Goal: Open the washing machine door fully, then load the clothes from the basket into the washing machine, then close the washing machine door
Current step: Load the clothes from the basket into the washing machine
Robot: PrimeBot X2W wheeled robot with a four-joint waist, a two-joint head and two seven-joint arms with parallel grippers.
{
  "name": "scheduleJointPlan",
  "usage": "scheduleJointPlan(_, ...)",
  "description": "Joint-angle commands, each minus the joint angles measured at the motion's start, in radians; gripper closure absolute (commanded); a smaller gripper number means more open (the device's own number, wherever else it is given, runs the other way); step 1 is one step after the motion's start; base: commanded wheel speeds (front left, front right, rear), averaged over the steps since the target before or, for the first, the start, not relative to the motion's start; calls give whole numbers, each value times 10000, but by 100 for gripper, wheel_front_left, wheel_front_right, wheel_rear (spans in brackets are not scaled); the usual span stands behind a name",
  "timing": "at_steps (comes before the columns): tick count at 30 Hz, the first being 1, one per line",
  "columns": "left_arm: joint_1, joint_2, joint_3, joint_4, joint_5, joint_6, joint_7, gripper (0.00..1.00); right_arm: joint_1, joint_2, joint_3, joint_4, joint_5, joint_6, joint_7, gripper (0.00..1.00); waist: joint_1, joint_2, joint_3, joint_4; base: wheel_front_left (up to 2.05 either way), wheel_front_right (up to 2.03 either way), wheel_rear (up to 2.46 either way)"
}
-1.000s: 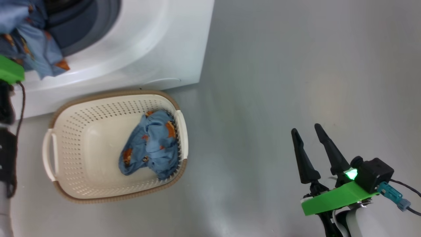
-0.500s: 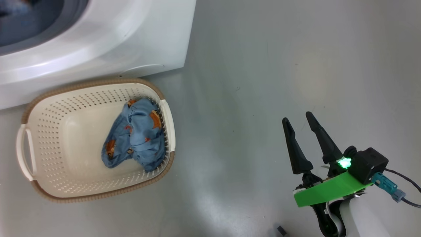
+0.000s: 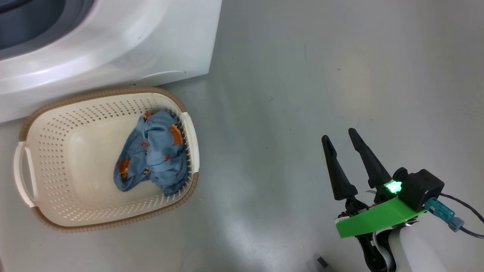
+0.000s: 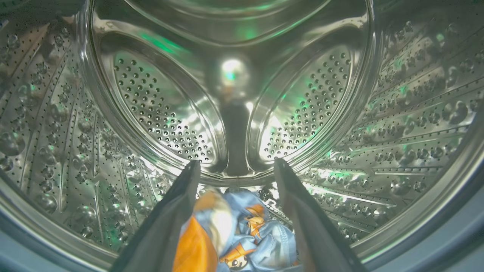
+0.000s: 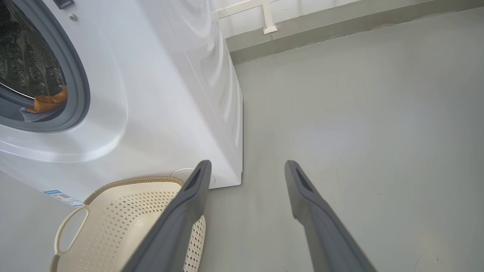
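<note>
Loading was judged half done: 1 garment (image 4: 245,234) in drum (image 4: 159,105) below wide left fingers (image 4: 166,226), 2nd garment (image 3: 151,158) in basket (image 3: 75,215); right fingers (image 3: 337,173) wide, empty.

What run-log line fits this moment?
left claw: open in drum, over loaded garment | right claw: open, empty | basket: remaining garment

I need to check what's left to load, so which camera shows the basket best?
The head view: the whole basket from above, blue clothes inside. The right wrist view catches one end, partly behind a claw finger.
</note>
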Motion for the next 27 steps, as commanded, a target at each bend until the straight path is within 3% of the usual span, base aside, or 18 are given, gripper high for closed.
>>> scheduleJointPlan(1, 89, 491, 66, -135, 72, -25, -49, 0, -61, 47, 272, -204, 60, 29, -46, 0, 0, 0, -6, 8, 0, 0, 0)
scheduleJointPlan(16, 1375, 118, -34, 114, -90, -25, -49, 0, -29, 48, 217, -136, -92, 29, -46, 0, 0, 0, -210, 328, 0, 0, 0)
scheduleJointPlan(27, 3176, -552, 330, -857, -16, -25, -49, 0, 101, -20, -124, -91, -295, 29, -46, 0, 0, 0, -617, 806, 0, 0, 0)
